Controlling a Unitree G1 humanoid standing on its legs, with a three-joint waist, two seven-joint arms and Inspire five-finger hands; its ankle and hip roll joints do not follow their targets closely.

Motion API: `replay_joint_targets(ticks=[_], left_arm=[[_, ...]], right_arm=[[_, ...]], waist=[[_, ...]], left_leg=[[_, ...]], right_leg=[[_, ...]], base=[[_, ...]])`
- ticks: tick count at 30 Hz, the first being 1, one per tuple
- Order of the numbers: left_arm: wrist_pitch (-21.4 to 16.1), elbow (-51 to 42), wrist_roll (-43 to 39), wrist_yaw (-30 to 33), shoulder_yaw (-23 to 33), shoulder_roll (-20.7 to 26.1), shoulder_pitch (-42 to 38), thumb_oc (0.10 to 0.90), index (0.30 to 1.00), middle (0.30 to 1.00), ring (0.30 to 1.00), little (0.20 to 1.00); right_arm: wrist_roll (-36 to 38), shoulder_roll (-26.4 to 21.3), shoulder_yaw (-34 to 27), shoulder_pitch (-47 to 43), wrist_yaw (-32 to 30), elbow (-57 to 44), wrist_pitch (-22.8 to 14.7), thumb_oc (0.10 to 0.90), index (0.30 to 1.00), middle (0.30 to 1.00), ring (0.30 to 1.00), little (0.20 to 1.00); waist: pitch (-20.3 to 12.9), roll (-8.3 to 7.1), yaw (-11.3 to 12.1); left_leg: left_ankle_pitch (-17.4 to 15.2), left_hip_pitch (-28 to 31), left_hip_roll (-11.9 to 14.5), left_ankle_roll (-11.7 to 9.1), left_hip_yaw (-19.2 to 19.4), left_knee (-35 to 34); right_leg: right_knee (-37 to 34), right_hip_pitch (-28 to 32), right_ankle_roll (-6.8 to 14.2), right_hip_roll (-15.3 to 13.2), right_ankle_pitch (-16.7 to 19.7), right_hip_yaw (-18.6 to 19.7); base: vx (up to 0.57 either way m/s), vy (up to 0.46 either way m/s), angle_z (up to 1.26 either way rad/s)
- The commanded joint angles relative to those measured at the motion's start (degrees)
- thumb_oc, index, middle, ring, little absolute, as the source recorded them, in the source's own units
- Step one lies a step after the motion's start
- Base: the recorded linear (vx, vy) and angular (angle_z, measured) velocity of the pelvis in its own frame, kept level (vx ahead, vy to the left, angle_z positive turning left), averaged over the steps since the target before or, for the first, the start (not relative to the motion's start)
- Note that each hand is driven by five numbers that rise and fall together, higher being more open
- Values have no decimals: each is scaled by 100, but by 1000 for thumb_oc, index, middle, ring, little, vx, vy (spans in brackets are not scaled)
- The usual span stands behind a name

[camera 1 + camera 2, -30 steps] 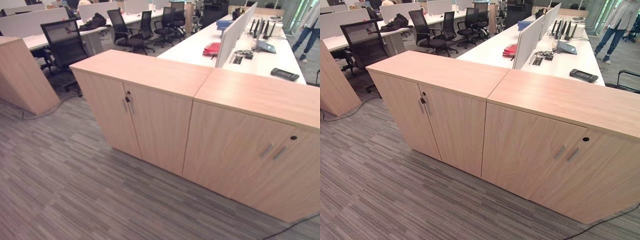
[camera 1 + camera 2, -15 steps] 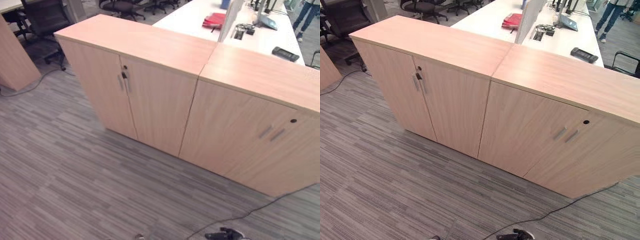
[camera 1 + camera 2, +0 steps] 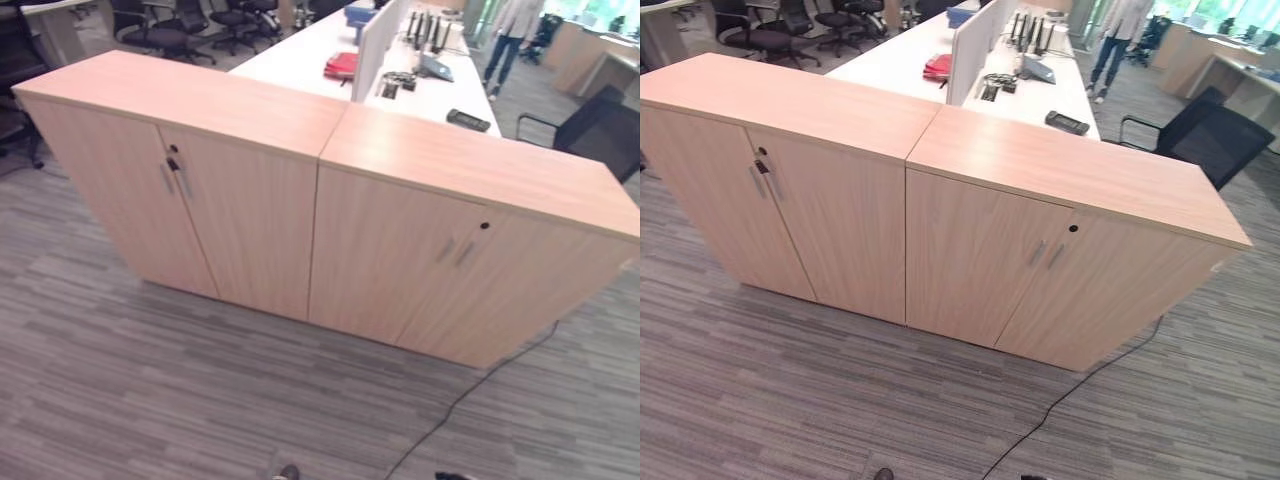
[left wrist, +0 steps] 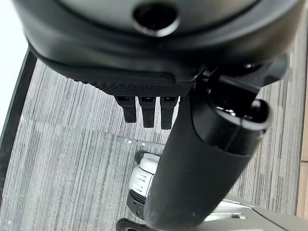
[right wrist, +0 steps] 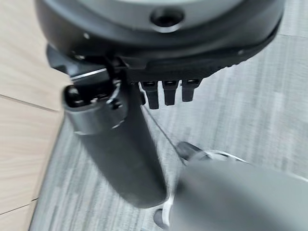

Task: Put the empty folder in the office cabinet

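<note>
Camera's swung right, both hands moved too. Office cabinets (image 3: 400,250) are closed. Left robot hand (image 4: 202,159) and right robot hand (image 5: 115,149) hang relaxed and empty. Red folder-ish thing (image 3: 341,65) lies on the worktop (image 3: 295,62) behind, so could be pre-fetch or done.

Two light wood office cabinets stand side by side, touching, on the grey striped carpet, spanning the frame from the left edge to the right.

The left cabinet (image 3: 190,200) fills the left half. Its two doors are shut, with a pair of slim vertical metal handles (image 3: 175,180) near the middle seam and a dark key in the lock just above them.

The right cabinet (image 3: 440,250) fills the centre and right. Its two doors are also shut, with two short handles (image 3: 455,252) and a small round dark lock (image 3: 485,226) above them.
</note>
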Motion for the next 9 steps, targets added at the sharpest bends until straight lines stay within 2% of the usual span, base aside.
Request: replay_joint_targets(ticks=[1, 9], left_arm=[[-162, 66, 156, 6, -32, -159, -1, 800, 900, 900, 900, 900], [-184, -206, 198, 16, -282, -283, -178, 800, 900, 900, 900, 900]], right_arm=[[-25, -101, 215, -132, -28, 106, -11, 800, 900, 900, 900, 900], [-227, -74, 209, 62, -12, 242, 60, 800, 900, 900, 900, 900]], waist=[[-170, 244, -72], [-321, 315, -236]], left_leg=[[-105, 152, 26, -63, 88, -389], [-196, 455, 45, -25, 256, -476]], right_leg=[[-102, -31, 363, -64, 58, -34], [-272, 232, 412, -86, 89, 112]], base=[[43, 19, -14], [39, 35, -9]])
